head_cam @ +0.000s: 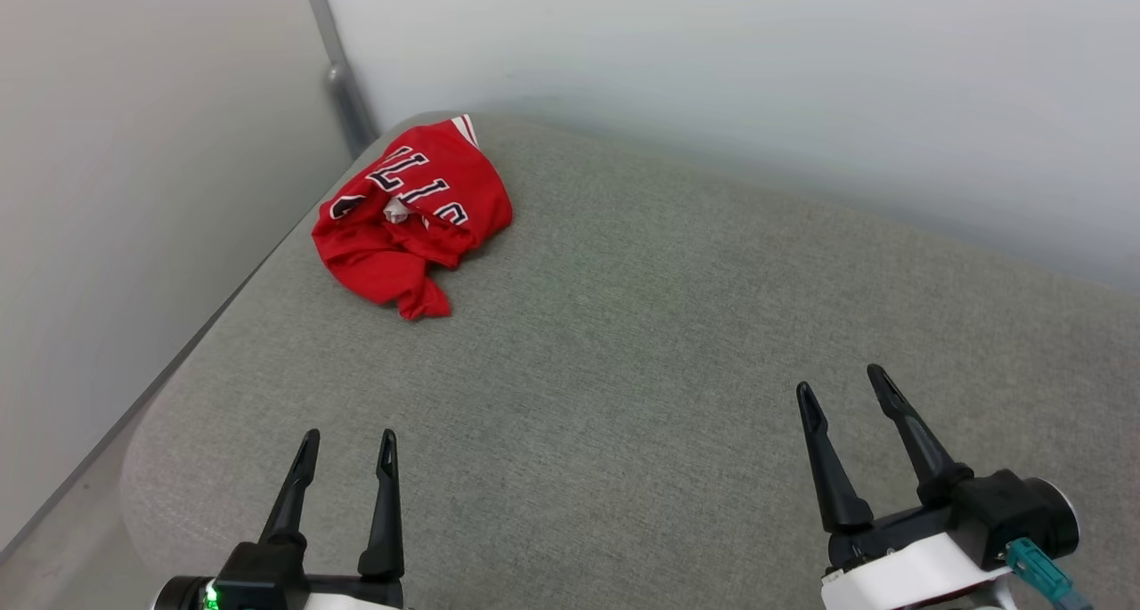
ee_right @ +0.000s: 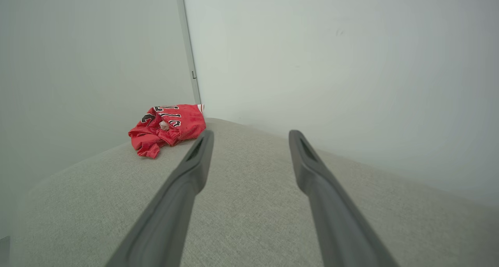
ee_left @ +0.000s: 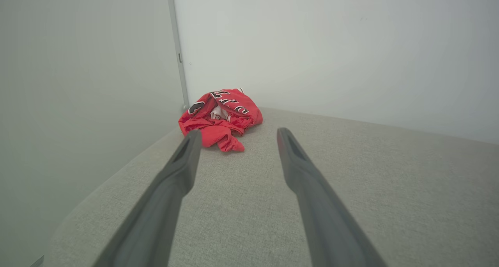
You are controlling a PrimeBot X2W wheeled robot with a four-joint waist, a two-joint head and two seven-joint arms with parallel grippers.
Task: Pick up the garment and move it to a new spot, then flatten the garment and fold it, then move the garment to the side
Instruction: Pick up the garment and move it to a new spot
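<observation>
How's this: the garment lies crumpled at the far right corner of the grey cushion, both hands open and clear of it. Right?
Wrong corner: the head view shows the garment crumpled at the far left corner of the grey cushion. The left hand and right hand are open and clear of it.

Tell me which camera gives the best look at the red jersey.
The head view: it looks down on the crumpled garment, so its black lettering shows plainly. The left wrist view sees it from low, letters foreshortened. The right wrist view shows it smaller, at left.
</observation>
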